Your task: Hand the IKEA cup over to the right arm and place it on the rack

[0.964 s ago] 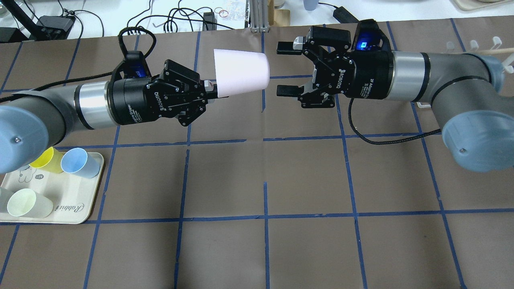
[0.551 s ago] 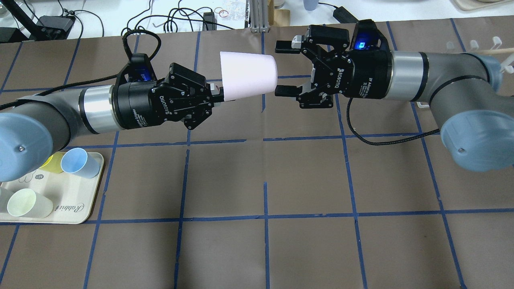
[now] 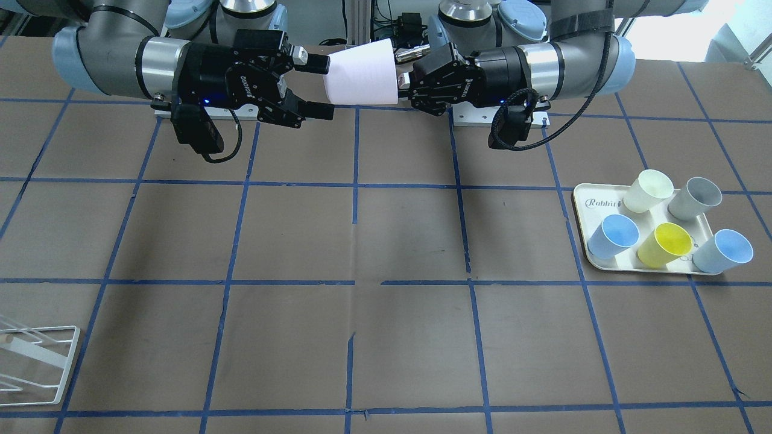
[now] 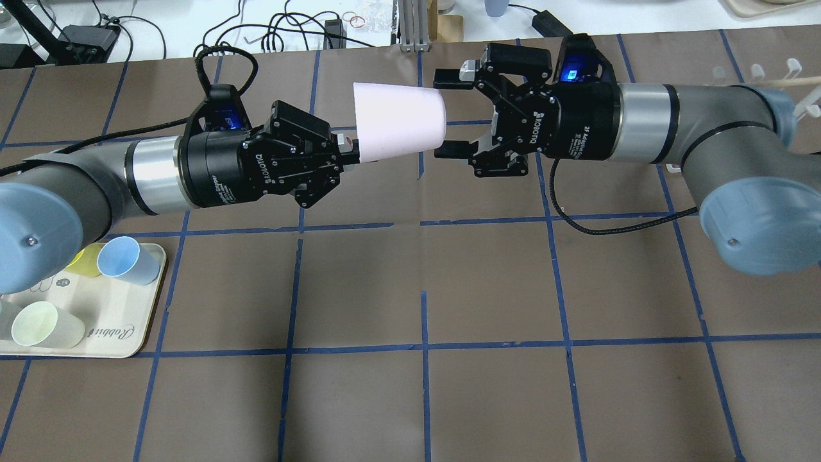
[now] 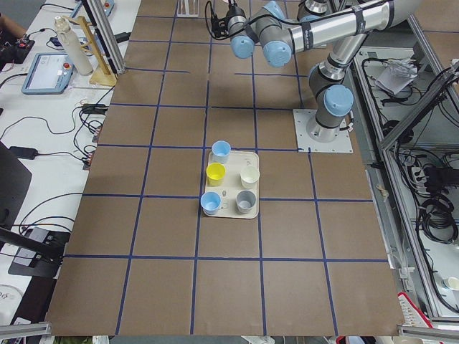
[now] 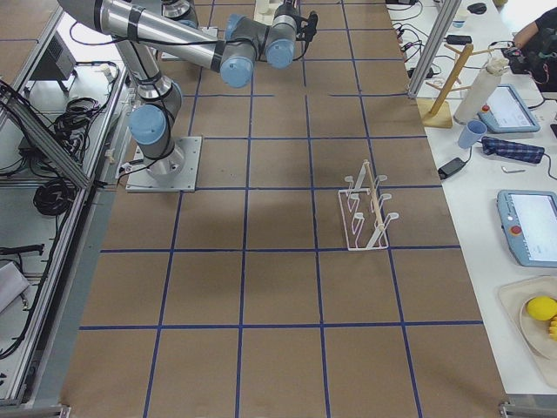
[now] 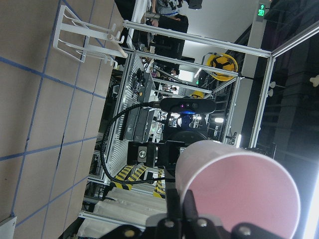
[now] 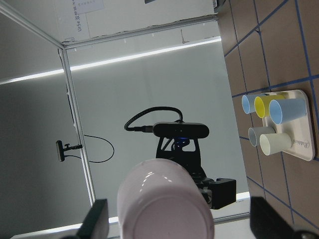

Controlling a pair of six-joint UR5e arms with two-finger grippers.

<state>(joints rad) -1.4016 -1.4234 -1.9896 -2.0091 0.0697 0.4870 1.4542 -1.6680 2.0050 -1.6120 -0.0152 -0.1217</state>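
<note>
- IKEA cup [image 3: 360,81] is seen in the front-facing view, held on its side in the air above the table [image 3: 410,241], between the two grippers. Its wide mouth is turned to the left gripper [image 3: 403,77], which is pinched on the rim. Its narrow base is turned to the right gripper [image 3: 316,86], whose fingers are spread wide on either side of that base. A tray [image 3: 588,199] marked "Rabbit" is filled with a cream cup [image 3: 648,190], a grey cup [image 3: 695,199], a yellow cup [image 3: 663,244] and two light blue cups [image 3: 613,236]. A corner of the rack [image 3: 36,354] is seen at the lower left edge, well apart from the pink cup.
- In the overhead view, the cup's base is set just between the tips of the spread right fingers; contact cannot be told. The tray is partly hidden under the left arm [image 4: 64,186].
- In the exterior left view, the five cups on the tray are seen mouth up. The grippers are too small to judge.
- In the exterior right view, the rack is seen standing on the table, well apart from both arms.
- In the left wrist view, the cup's wall is seen clamped at the rim.
- In the right wrist view, the cup's base is between the two fingers, nearer the left one, with a clear gap on each side.
</note>
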